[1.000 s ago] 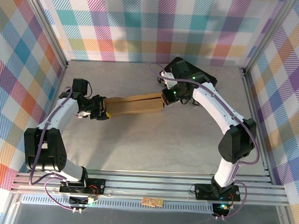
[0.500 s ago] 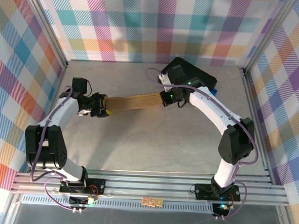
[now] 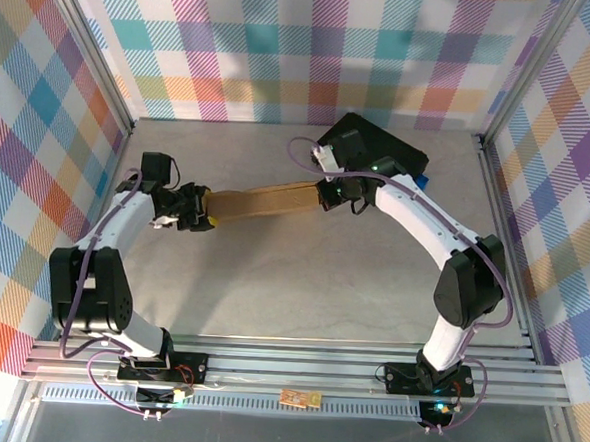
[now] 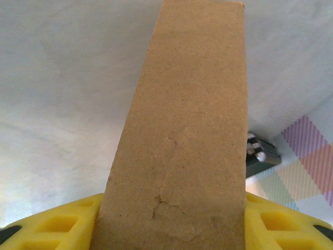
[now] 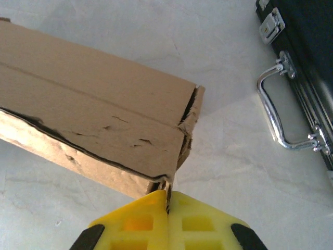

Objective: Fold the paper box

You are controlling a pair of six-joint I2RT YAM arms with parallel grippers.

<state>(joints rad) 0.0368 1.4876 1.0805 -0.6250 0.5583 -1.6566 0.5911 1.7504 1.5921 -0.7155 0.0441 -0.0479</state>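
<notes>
Centre-left of the top view, the flat brown corrugated cardboard box [image 3: 261, 203] runs as a long strip over the grey tabletop [image 3: 301, 292], btw both arms; can't tell if it's lifted. Left end effector [image 3: 198, 209] is abt half open, gripping the box's left end between its yellow fingers [image 4: 57, 224]. Right end effector [image 5: 167, 200] is pinched tight on a thin, torn edge at the right-end corner. Black hard case w/ metal handle [image 5: 307, 31] sits upper right, close by. Step, prob: holding both ends, panels collapsed, not squared. Next needs a gentle pull or twist along the creases w/o ripping that edge.
</notes>
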